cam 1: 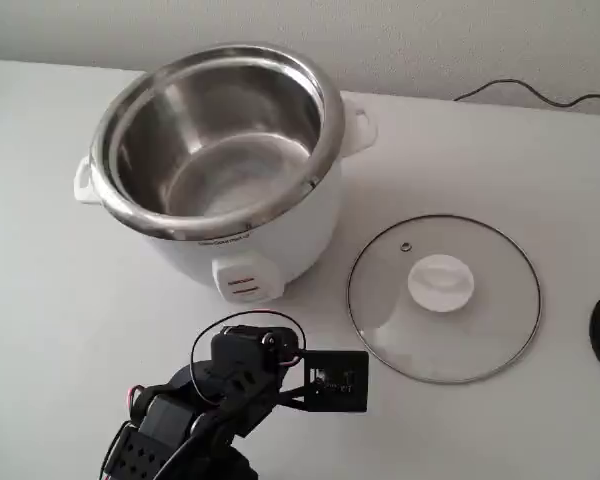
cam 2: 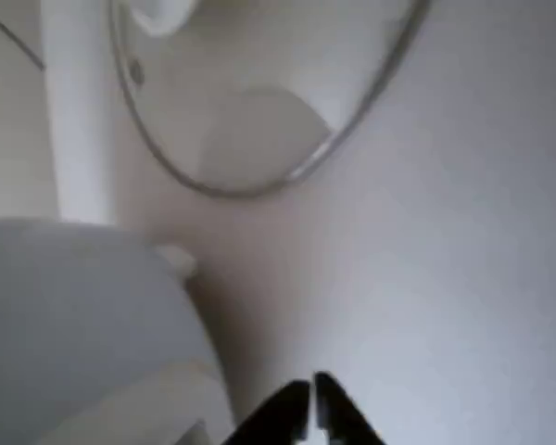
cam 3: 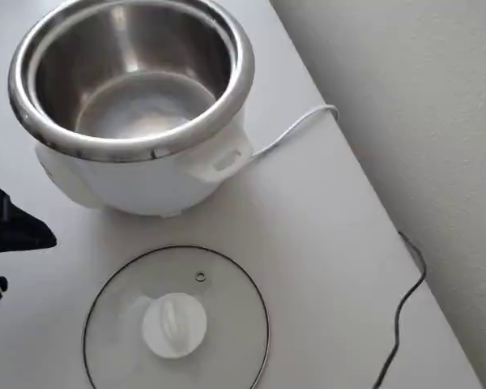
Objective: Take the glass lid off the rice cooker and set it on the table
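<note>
Lid (cam 1: 443,297): flat on the table (cam 1: 70,330) ahead of your gripper (cam 2: 312,400), beside the open cooker (cam 1: 220,160); jaws pressed together, empty; you hold still low, clear of its rim.

Glass lid (cam 2: 259,102) flat on the white table (cam 2: 463,241), upper part of the wrist view, metal rim curving down, white knob (cam 2: 162,14) cut by the top edge, small steam hole (cam 2: 135,71) just below it. Rice cooker (cam 2: 74,324) blurred at lower left, apart from the lid. Gripper (cam 2: 312,394) at bottom centre, dark fingertips (cam 2: 292,408) nearly touching, nothing between them.
</note>
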